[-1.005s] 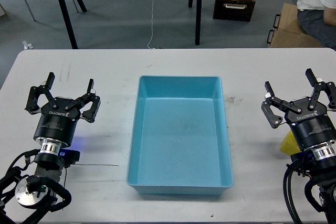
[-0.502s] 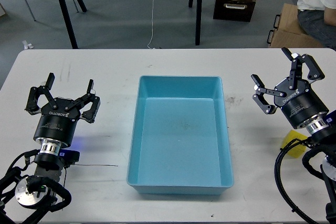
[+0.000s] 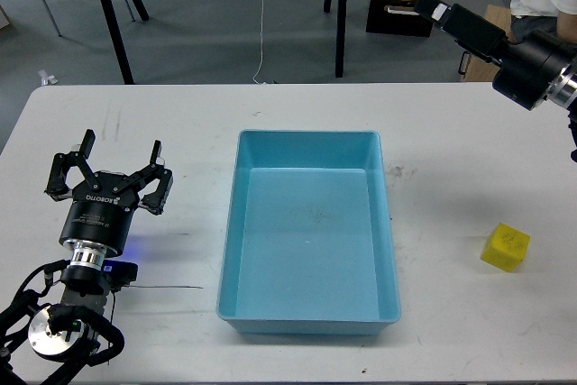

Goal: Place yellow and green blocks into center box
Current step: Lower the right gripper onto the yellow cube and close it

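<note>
**A:** Head view, and the yellow block (image 3: 505, 247) sits alone on the white table (image 3: 180, 123), out at about four o'clock from the blue box (image 3: 309, 232), well apart from its right wall. The box is empty. I can't find a green block anywhere in the frame.

**B:** That's my first worry. If the green one is off-camera or hidden, half the job can't be planned from here. What about the arms?

**A:** The right gripper (image 3: 431, 7) is high up at one o'clock, pointing toward the far side of the room, nowhere near the block. It's seen nearly end-on and dark, so I can't tell whether its fingers are spread or closed. Nothing visible in it.

**B:** So it has a long way down to reach the yellow block. A descent from that height could land off-centre, and since the block lies turned a little on the table, the fingers might catch a corner and shove it toward the table's edge.

**A:** The left gripper (image 3: 114, 171) hovers over the table at nine o'clock from the box, fingers spread wide, holding nothing, touching nothing.

**B:** It's on the wrong side for the yellow block. Reaching across would risk clipping the box rim and sliding the box.
</note>
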### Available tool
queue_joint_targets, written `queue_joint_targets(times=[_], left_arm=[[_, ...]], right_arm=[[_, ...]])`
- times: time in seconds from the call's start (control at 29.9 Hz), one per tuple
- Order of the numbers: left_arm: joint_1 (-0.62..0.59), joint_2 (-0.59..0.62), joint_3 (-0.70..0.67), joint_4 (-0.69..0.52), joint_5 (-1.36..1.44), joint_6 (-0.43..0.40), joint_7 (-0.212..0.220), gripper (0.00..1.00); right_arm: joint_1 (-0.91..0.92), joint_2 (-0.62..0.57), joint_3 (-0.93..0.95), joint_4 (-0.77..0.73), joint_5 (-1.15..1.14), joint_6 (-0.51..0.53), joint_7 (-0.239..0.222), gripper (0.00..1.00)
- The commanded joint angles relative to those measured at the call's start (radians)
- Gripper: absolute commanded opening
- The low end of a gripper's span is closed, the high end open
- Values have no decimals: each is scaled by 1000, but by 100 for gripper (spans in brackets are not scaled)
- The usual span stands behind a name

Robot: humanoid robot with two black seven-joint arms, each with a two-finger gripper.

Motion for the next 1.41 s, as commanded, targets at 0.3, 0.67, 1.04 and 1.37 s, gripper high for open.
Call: queue_joint_targets(times=[0.3,0.67,1.04,1.37], left_arm=[[0,-30,3,18,0,1,0,100],[0,-33,3,29,0,1,0,100],[0,-44,3,41,0,13,0,100],[0,-45,3,43,0,15,0,100]], right_arm=[[78,-266,-381,147,-292,-1,0,98],[29,-258,-522,112,-308,-3,0,98],[-28,-165,-527,-2,-318,-1,0,98],[-34,-82,-579,-54,-319,0,0,98]])
